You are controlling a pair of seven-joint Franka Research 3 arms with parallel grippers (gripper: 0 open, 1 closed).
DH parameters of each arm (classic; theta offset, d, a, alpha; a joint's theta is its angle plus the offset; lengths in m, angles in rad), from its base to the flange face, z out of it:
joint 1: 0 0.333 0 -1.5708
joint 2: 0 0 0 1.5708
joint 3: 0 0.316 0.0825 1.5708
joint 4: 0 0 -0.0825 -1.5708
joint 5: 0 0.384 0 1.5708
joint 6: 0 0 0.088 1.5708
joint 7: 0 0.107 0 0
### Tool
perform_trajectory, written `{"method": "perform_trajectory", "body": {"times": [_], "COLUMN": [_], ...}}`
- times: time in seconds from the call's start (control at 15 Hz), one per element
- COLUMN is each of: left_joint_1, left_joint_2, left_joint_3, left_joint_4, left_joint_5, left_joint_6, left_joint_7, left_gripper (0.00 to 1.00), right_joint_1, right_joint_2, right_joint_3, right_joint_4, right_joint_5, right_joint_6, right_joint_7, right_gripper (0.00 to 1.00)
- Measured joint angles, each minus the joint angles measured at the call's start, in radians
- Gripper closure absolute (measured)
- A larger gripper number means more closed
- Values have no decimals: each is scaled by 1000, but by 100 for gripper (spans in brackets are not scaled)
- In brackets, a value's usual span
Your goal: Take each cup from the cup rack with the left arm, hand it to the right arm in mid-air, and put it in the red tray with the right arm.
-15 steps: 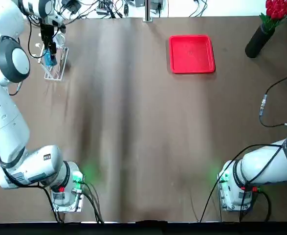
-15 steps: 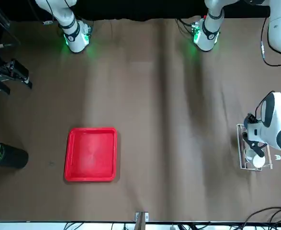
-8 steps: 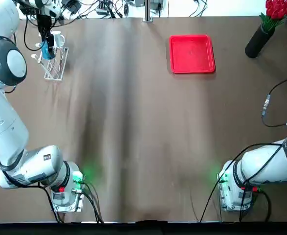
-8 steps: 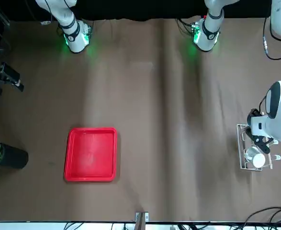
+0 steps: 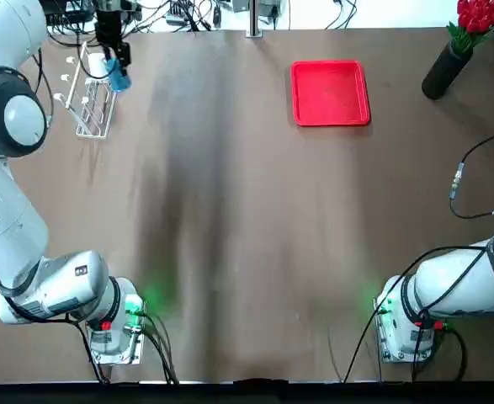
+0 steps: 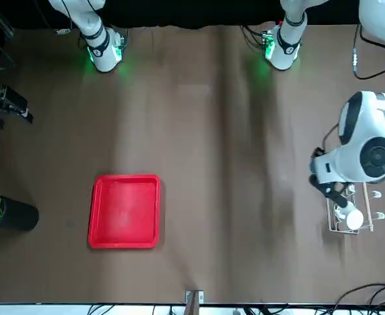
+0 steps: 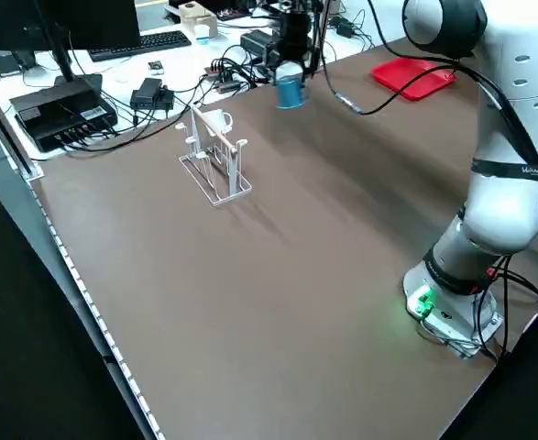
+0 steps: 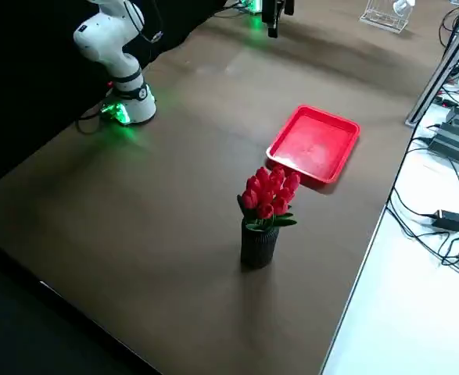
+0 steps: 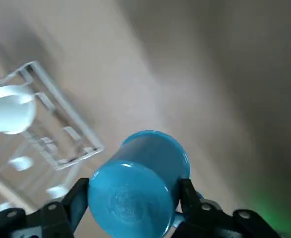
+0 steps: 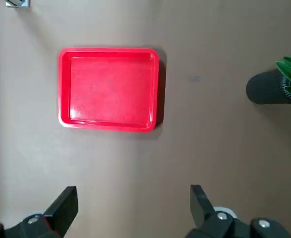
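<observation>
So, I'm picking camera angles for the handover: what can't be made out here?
- Front view: the blue cup, hidden behind the left arm; its pincer holds it beside the cup rack.
- Left wrist view: the rest of the white cup, cut off by the left edge.
- Top view: the right pincer, open and empty near the table's right side, beyond the right edge.

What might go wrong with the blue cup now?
The blue cup might slip, since only the left jaws hold it in the air. It might also bump the cup rack, which stands close by. And at the handover, the right jaws, open and far away, might miss it.
</observation>
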Motion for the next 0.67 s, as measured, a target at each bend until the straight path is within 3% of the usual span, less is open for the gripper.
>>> {"method": "perform_trajectory", "body": {"times": [0.27,0.67], "left_joint_1": [-3,-5], "left_joint_2": [7,13], "left_joint_3": [-105,-230], "left_joint_4": [-1,0], "left_joint_5": [-86,-272], "left_joint_6": [3,53], "left_joint_7": [-213,-398], "left_gripper": [21,21], "right_joint_1": [-9,-75], "right_joint_2": [0,0], "right_joint_3": [-1,-3], "right_joint_4": [0,0], "right_joint_5": [44,213], "right_joint_6": [0,0], "right_joint_7": [0,0], "right_gripper": [0,0]}}
